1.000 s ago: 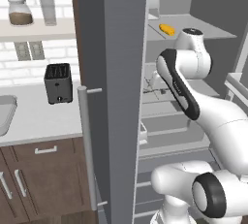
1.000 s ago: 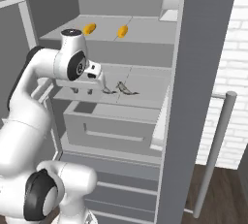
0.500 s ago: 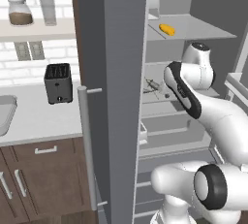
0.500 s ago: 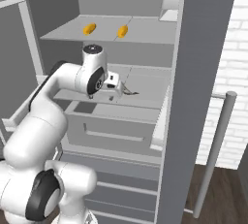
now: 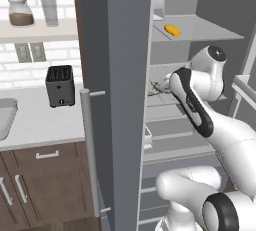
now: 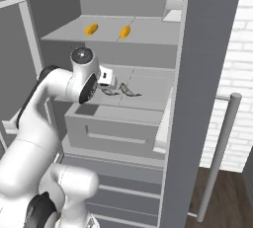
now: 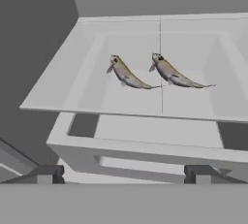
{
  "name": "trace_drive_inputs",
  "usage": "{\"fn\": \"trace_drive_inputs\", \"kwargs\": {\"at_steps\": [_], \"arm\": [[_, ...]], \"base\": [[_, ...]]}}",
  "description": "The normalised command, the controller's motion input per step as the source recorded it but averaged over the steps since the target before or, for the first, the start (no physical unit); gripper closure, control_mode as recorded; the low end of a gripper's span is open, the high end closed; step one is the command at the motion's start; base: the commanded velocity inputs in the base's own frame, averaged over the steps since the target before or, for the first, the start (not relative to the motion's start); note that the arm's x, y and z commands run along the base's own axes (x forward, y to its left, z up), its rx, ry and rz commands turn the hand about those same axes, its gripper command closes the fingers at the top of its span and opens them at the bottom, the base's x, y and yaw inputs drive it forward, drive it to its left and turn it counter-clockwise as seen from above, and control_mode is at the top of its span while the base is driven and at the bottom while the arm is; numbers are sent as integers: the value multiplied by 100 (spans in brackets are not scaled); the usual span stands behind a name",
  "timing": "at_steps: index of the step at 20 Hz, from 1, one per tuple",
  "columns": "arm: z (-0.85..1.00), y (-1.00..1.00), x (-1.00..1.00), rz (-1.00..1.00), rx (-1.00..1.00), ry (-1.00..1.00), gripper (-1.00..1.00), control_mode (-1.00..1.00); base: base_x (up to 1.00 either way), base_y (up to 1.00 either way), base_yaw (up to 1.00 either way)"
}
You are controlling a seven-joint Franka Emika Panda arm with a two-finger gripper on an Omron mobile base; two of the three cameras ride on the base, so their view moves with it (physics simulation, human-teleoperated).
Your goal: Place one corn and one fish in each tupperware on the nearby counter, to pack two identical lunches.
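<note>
Two slender grey-brown fish (image 7: 127,74) (image 7: 173,74) lie side by side on the fridge's middle shelf (image 7: 72,89); they also show as fish (image 6: 129,90) in the right base view. On the shelf above lie two yellow-orange corn cobs (image 6: 91,29) (image 6: 125,32), one showing as corn (image 5: 172,30) from the left. My gripper (image 7: 123,174) is open and empty, in front of the fish shelf, facing them and apart from them. The pale counter (image 5: 40,120) lies left of the fridge. The tupperware is out of view.
The open fridge door (image 5: 117,100) with its long handle (image 5: 90,150) stands between counter and shelves. A drawer (image 6: 118,128) juts out below the fish shelf. A black toaster (image 5: 60,86) and a sink edge (image 5: 6,120) are on the counter. A second door handle (image 6: 217,158) is at right.
The arm has drawn back from the middle shelf, with the hand facing the fish from a distance. The fish and corn have not moved.
</note>
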Motion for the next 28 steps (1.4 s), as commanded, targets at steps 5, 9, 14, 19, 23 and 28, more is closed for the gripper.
{"fn": "trace_drive_inputs", "kwargs": {"at_steps": [5, 9, 14, 19, 23, 28], "arm": [[-3, 28, 4, 0, -1, 1, -100, -100], [-5, 44, 46, 0, -9, 2, -100, -100], [-15, 1, 42, 0, 0, 0, -100, -100], [-31, 0, 46, 0, 0, 0, -100, -100], [-24, 0, 48, 0, 0, 0, -100, -100], [-21, 0, 44, 0, 0, 0, -100, -100]], "base": [[0, 0, 0], [0, 0, 0], [0, 0, 0], [0, 0, 0], [0, 0, 0], [0, 0, 0]]}}
